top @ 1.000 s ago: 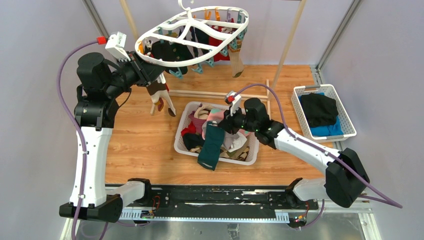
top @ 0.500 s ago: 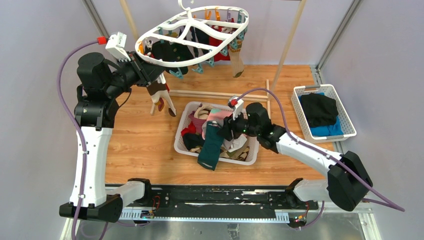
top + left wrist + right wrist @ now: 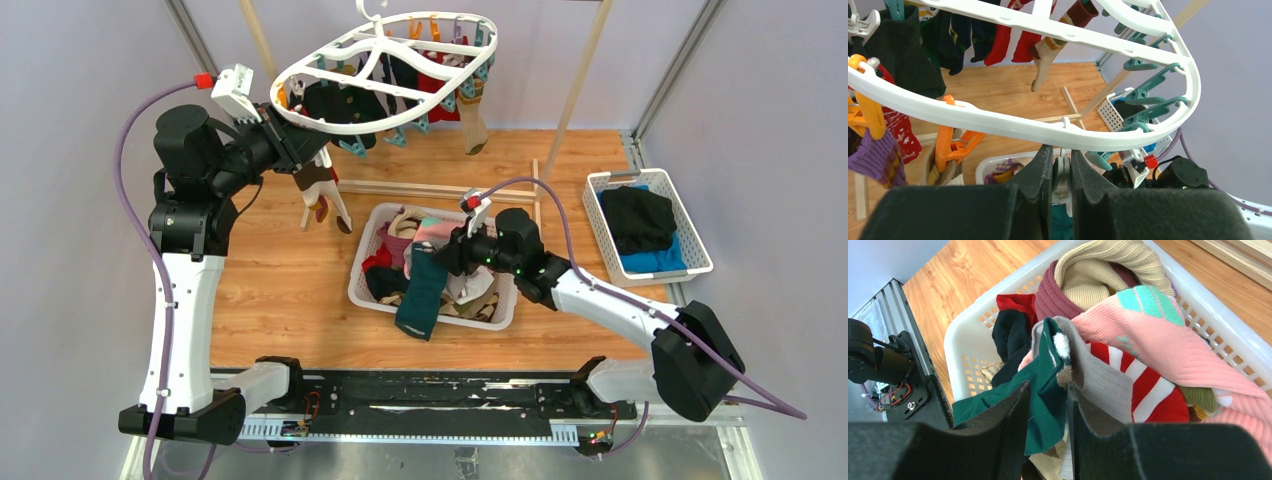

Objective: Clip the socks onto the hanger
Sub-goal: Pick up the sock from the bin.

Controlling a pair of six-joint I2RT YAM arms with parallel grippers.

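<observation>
On the left, the left fingers (image 3: pixel 1048 167) are clamped tight on a small white piece under the near rim of the hanger (image 3: pixel 998 120), holding the rack tilted above the far left of the surface (image 3: pixel 290 290). The best thing that arm can do is hold steady, so a free peg sits where the sock is brought. Several socks (image 3: pixel 998 45) hang from the rack, and the teal pegs (image 3: pixel 1148 92) along its right curve look unused. Toward the middle, the white basket (image 3: pixel 960 347) holds the loose heap, and a dark green sock (image 3: pixel 1048 385) lies on top with one end draped over the near wall. The step in hand, I judge, is the pick. It calls for taking that sock alone, without the grey sock (image 3: pixel 1098 382) pressed against it, then lifting it clear of the heap before carrying it across. The right fingers (image 3: pixel 1020 405) stand one on each side of a raised fold of the green sock, narrowly apart, with cloth filling the gap. Whether they are biting it I cannot tell.
</observation>
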